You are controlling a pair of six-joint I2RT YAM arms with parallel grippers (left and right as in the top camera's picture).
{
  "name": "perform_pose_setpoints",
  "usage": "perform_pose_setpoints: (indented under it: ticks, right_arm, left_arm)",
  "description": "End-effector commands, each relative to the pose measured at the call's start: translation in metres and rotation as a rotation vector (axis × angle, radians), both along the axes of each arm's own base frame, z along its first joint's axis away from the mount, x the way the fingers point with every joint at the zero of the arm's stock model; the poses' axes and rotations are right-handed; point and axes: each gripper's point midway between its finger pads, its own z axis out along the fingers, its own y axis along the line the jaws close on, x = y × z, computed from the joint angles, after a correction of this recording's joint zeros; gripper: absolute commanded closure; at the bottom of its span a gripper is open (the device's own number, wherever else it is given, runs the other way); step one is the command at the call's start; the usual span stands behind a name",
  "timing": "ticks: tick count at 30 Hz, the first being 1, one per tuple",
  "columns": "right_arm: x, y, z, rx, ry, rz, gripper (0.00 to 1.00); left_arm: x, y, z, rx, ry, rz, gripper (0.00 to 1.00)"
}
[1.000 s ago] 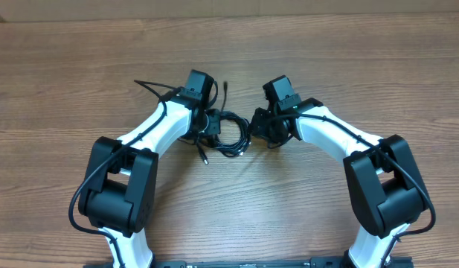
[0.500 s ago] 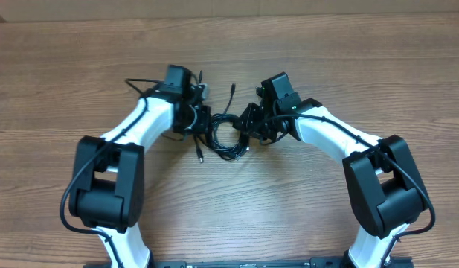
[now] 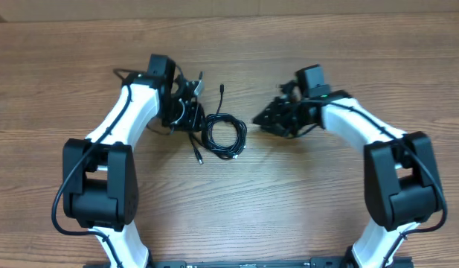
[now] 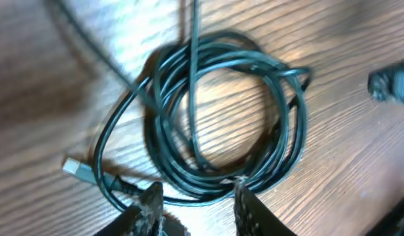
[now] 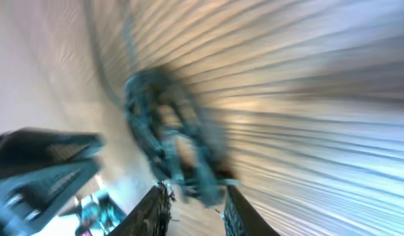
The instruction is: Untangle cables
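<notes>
Coiled cables (image 3: pixel 224 136) lie on the table (image 3: pixel 289 201) between two pincers. The left pincer (image 4: pixel 196 195) gapes at the coil's edge. The right pincer (image 5: pixel 195 196), badly blurred, looks released too.

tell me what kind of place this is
Probably a robotics lab bench: two white-and-black robot arms, left and right, at a wood-grain table, with a coil of thin black cables lying between them.

Glossy black rubbery cables (image 4: pixel 221 124), matt wood-grain table (image 3: pixel 289 201), smooth white and black plastic arms (image 3: pixel 132 115)
</notes>
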Motion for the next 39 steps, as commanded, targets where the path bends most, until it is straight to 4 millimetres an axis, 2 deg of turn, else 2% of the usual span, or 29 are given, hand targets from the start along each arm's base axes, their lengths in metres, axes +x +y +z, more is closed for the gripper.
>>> perform_pose_setpoints:
  ticks: [1, 5, 8, 12, 17, 22, 29, 31, 35, 39]
  right_arm:
    - [0.008, -0.034, -0.009, -0.129, 0.008, -0.068, 0.73]
    - [-0.001, -0.075, -0.03, -0.314, 0.081, -0.141, 0.73]
    - [-0.008, -0.09, -0.038, -0.391, 0.107, -0.16, 0.73]
    - [-0.012, -0.091, -0.043, -0.4, 0.12, -0.158, 0.73]
    - [-0.012, -0.091, -0.043, -0.4, 0.118, -0.158, 0.73]
    - [-0.012, -0.091, -0.043, -0.4, 0.119, -0.158, 0.72]
    - [-0.012, -0.091, -0.043, -0.4, 0.119, -0.158, 0.72]
    - [-0.012, -0.091, -0.043, -0.4, 0.12, -0.158, 0.72]
    - [-0.013, -0.091, -0.043, -0.401, 0.122, -0.157, 0.72]
    - [-0.013, -0.091, -0.043, -0.401, 0.124, -0.157, 0.73]
  left_arm:
    - [0.003, -0.02, 0.004, 0.091, -0.068, -0.096, 0.61]
    - [-0.01, -0.05, -0.001, 0.148, -0.079, -0.149, 0.57]
    - [-0.013, -0.065, -0.005, 0.23, -0.108, -0.137, 0.54]
    - [-0.017, -0.081, -0.01, 0.306, -0.149, -0.102, 0.52]
    - [-0.014, -0.088, -0.017, 0.386, -0.22, -0.029, 0.49]
    - [-0.019, -0.093, -0.028, 0.382, -0.237, -0.031, 0.47]
    - [-0.026, -0.089, -0.036, 0.387, -0.208, -0.017, 0.48]
    - [-0.028, -0.091, -0.036, 0.373, -0.197, -0.023, 0.55]
    - [-0.042, -0.103, -0.037, 0.302, -0.133, -0.054, 0.59]
    - [-0.041, -0.102, -0.037, 0.307, -0.12, 0.001, 0.58]
